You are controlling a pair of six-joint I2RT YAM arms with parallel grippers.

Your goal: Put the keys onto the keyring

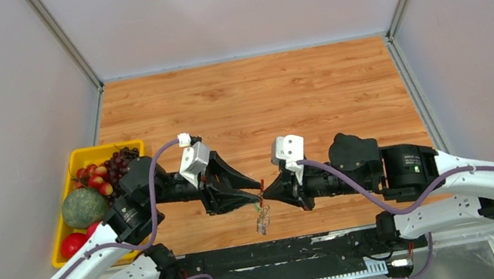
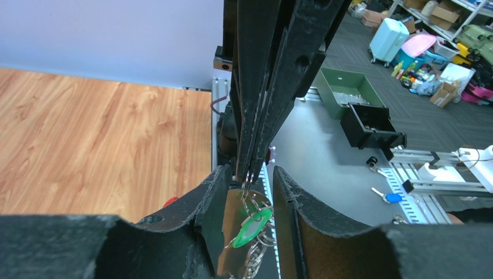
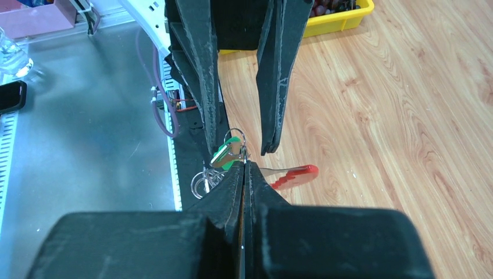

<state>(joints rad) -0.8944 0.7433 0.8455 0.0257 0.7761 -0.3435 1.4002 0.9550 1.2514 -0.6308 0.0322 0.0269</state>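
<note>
My right gripper is shut on a thin wire ring of the keyring, whose red jagged piece sticks out to the right in the right wrist view. The key with the green head hangs from the same rings just left of the right gripper. In the left wrist view the green key and silvery rings dangle between the spread fingers of my left gripper, which is open around them. In the top view the left gripper meets the right one tip to tip above the table's near edge, and the bundle hangs below.
A yellow tray of fruit stands at the left beside the left arm. A black and metal rail runs along the near edge. A blue-headed key lies on the grey surface beyond the table.
</note>
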